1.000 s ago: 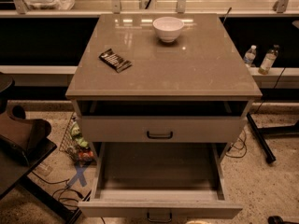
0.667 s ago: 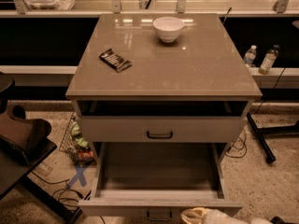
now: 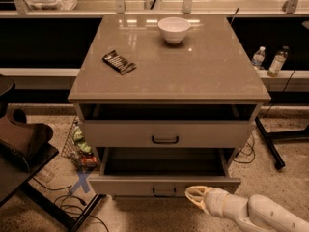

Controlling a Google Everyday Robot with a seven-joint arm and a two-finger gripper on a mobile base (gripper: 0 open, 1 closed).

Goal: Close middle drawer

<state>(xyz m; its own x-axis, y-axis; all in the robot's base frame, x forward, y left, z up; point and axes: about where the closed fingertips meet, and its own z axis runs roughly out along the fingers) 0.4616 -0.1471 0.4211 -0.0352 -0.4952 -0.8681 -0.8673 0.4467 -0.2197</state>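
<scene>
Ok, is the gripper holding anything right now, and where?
Nothing visible in it. The gripper sits low before the middle drawer front, right of the handle, not on it.

Glossy cabinet top (image 3: 203, 66), glazed bowl (image 3: 174, 29), matt middle drawer (image 3: 125, 185), smooth plastic claw (image 3: 195, 197) just before its front

One high camera looks down at the grey-beige wooden counter (image 3: 203, 76) from nearby in front; pale pincer (image 3: 197, 197) at bottom right.

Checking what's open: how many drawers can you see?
2: the upper drawer under the top; the middle drawer below, pulled out. A lower one may be hidden. The tool is low, by the middle drawer's front.
</scene>
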